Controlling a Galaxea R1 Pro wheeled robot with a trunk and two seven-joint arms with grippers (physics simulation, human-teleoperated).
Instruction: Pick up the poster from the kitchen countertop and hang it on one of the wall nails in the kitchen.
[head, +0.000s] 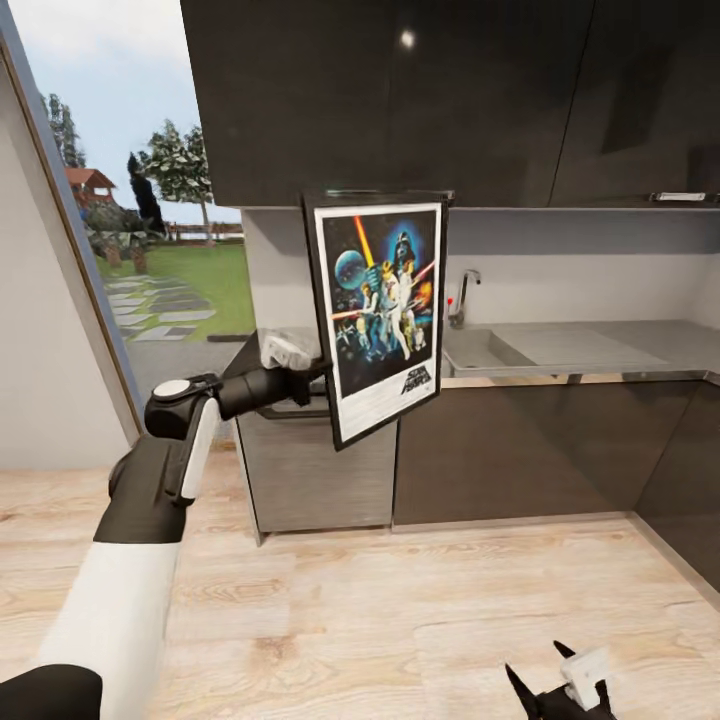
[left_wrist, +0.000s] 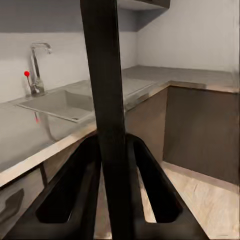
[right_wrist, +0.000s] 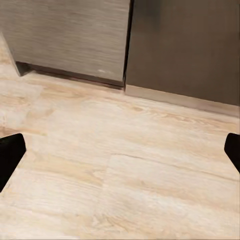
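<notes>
The right gripper (head: 562, 690) sits at the bottom right of the head view, low over the wooden floor (head: 400, 620). Its fingers are spread wide and hold nothing; in the right wrist view the two dark tips (right_wrist: 10, 155) stand at opposite edges of the frame with bare floor between them.

The poster (head: 381, 305) is off the countertop (head: 600, 345). It hangs upright in the air at the centre of the head view, artwork facing the camera, its top edge just under the dark upper cabinets (head: 450, 100).

Grip: the left gripper (head: 312, 378) is clamped on the poster's left frame edge, low on that side. In the left wrist view the frame edge (left_wrist: 107, 100) runs as a dark vertical bar through the middle of the frame, with one finger (left_wrist: 75, 190) pressed against each side of it.

Risks, as judged from this position:
- The hold is at one edge, low down. The poster could pivot or slip between the fingers during a swing.
- The top edge is close to the cabinets. Raising it further here could strike them and knock the poster loose.
- No wall nail is in view. The target must be located before the poster is carried further.
- The tap (head: 462, 295) and sink (head: 480, 350) lie just right of the poster; a sweep to the right could catch them.
</notes>
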